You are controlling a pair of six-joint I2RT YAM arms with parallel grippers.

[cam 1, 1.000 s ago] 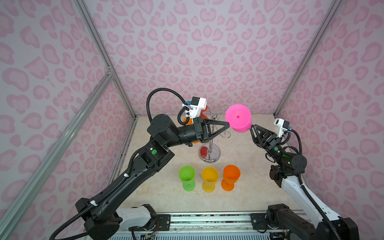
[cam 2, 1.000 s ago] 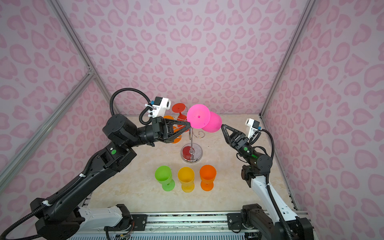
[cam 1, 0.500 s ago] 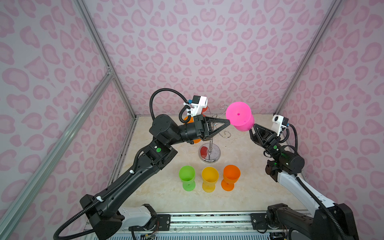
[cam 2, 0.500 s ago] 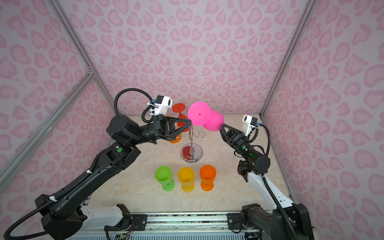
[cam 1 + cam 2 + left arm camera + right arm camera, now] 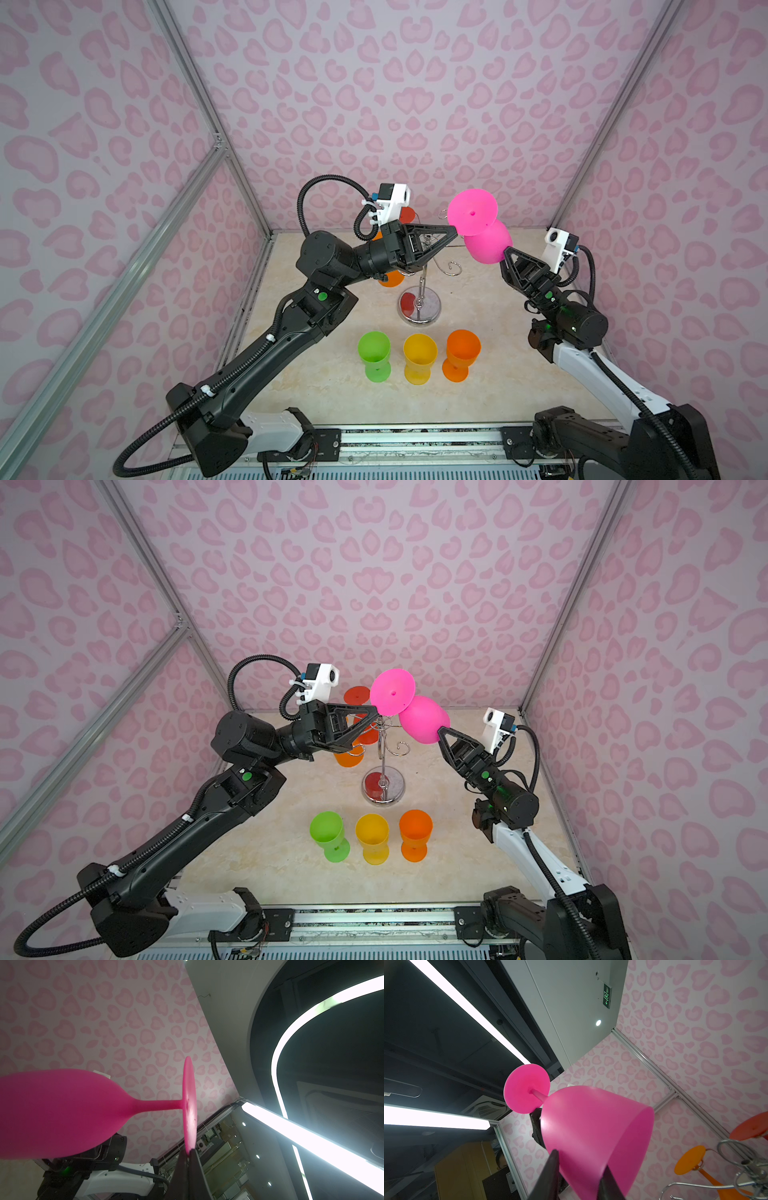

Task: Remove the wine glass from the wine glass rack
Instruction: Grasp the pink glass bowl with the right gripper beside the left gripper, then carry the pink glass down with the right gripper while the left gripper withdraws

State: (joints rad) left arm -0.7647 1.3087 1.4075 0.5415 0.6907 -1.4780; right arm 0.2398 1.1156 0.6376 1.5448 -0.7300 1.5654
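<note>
Worktop (image 5: 519,374), front row: green glass (image 5: 374,353), yellow glass (image 5: 419,353) and orange glass (image 5: 462,349) stand upright, side by side. Behind them the wine glass rack (image 5: 430,307) stands on its disc base. Above and right of its hook arms, the pink wine glass (image 5: 486,245) is held in the air, clear of the hooks, tilted with its foot uppermost. Right jaws bracket the bowl near its rim, with both fingers (image 5: 548,1172) still closing on the wall. Left jaws are fully closed, pinching the edge of the foot. Farther back, a hanging orange glass (image 5: 349,756) and a red glass (image 5: 365,733) hang bowl-down from the rack's left hooks.
</note>
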